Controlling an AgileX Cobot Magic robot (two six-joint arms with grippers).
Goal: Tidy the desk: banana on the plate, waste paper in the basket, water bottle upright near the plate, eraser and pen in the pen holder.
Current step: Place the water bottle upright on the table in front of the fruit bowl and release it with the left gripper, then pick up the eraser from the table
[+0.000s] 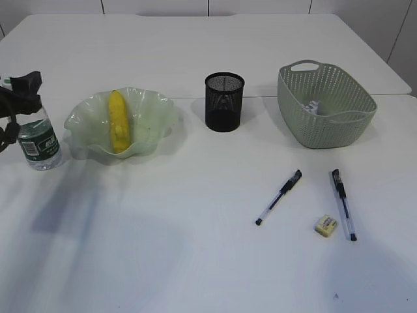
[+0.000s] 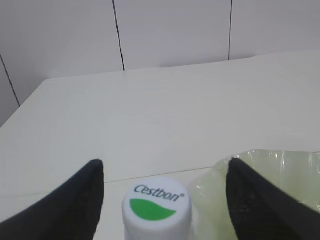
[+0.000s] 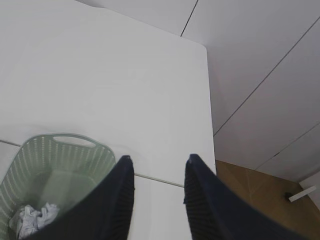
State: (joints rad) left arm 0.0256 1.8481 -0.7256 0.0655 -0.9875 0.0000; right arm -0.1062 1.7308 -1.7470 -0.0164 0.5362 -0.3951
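Observation:
A clear water bottle (image 1: 39, 140) with a green label stands upright at the far left, just left of the wavy green plate (image 1: 153, 117). The banana (image 1: 118, 120) lies on that plate. My left gripper (image 1: 25, 88) (image 2: 163, 161) is open, its black fingers (image 2: 75, 202) on either side of the white bottle cap (image 2: 157, 205), with gaps showing. The waste paper (image 1: 315, 106) (image 3: 32, 217) lies inside the green basket (image 1: 339, 120) (image 3: 60, 165). Two pens (image 1: 279, 197) (image 1: 343, 204) and the yellow eraser (image 1: 325, 225) lie on the table front right. The black mesh pen holder (image 1: 224, 101) stands mid-table. My right gripper (image 3: 159, 157) is open with nothing between its fingers, well short of the basket.
The plate's rim (image 2: 260, 160) shows just right of the bottle cap. The white table's right edge (image 3: 207, 100) drops to a wooden floor beyond the basket. A seam (image 1: 260, 98) runs across the table behind the pen holder.

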